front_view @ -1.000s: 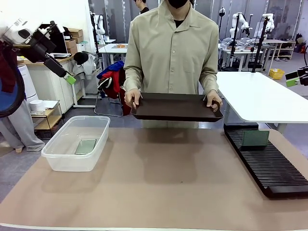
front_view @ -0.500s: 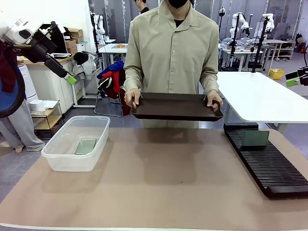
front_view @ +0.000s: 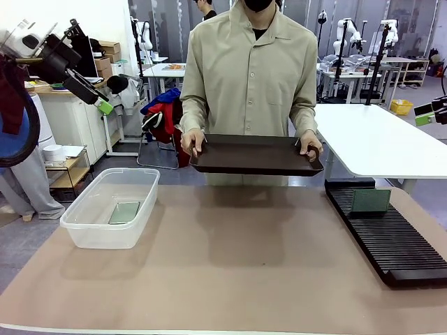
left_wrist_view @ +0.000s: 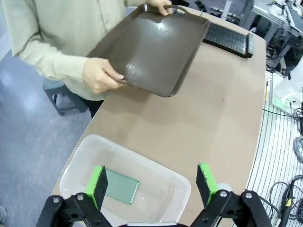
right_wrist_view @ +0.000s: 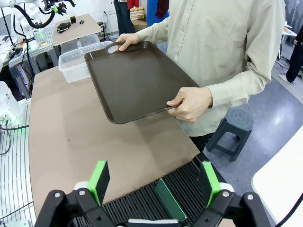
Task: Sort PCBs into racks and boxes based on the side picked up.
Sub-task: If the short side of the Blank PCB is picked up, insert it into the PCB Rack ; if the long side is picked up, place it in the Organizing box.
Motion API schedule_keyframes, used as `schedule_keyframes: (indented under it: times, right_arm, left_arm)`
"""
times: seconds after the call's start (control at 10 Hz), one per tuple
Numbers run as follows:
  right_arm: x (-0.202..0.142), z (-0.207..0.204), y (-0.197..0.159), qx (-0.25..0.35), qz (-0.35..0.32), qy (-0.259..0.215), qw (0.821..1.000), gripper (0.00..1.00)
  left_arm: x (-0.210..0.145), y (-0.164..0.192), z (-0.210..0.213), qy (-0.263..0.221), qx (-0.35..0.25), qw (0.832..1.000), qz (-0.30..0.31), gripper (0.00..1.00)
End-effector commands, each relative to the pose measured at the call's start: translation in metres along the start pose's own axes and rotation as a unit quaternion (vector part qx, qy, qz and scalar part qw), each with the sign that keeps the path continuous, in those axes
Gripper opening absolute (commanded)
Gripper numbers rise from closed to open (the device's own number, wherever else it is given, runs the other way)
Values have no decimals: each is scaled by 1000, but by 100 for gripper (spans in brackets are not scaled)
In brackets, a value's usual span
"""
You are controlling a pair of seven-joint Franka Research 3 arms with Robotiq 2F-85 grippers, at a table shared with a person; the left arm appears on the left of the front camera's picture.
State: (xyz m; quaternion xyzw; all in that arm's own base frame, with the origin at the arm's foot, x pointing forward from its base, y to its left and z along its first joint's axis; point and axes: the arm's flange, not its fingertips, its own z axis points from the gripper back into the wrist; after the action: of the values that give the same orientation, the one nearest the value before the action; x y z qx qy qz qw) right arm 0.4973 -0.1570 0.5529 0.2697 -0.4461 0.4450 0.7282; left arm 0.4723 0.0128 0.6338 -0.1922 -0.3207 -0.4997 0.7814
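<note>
Arms were both raised clear of the table (front_view: 230, 279), one at each side. The left gripper (front_view: 91, 94) hung at about 10 o'clock of the front view, tilted with its green pads down toward the middle; its jaws stood wide and held nothing. In the left wrist view the left gripper (left_wrist_view: 154, 182) looked down on the clear box (left_wrist_view: 85, 156). The right gripper (front_view: 431, 113) showed at the 3 o'clock edge, jaws wide and empty too; in its own view, the right gripper (right_wrist_view: 154, 182) hovered above the black rack (right_wrist_view: 184, 187).

The person's two hands (front_view: 193, 143) held a dark brown tray (front_view: 255, 155) level at 12 o'clock, one hand on each short end.

One PCB (front_view: 125, 212) lay flat on the floor of the box at 9 o'clock, its long axis running toward the person. The other PCB (front_view: 370, 200) stood upright on a long edge in a slot at the far end of the rack (front_view: 391, 241) at 3 o'clock, its face turned along the rack.
</note>
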Motion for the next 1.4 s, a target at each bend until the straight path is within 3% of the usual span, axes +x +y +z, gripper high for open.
schedule_keyframes:
  times: [0.0,1.3]
  right_arm:
    - [0,-1,0,-3,-1,1,1000,100]
    - [0,-1,0,-3,-1,1,1000,100]
  left_arm:
    - [-2,-2,5,-25,-25,999,-17,100]
    - [0,-3,3,-7,-13,1000,-7,100]
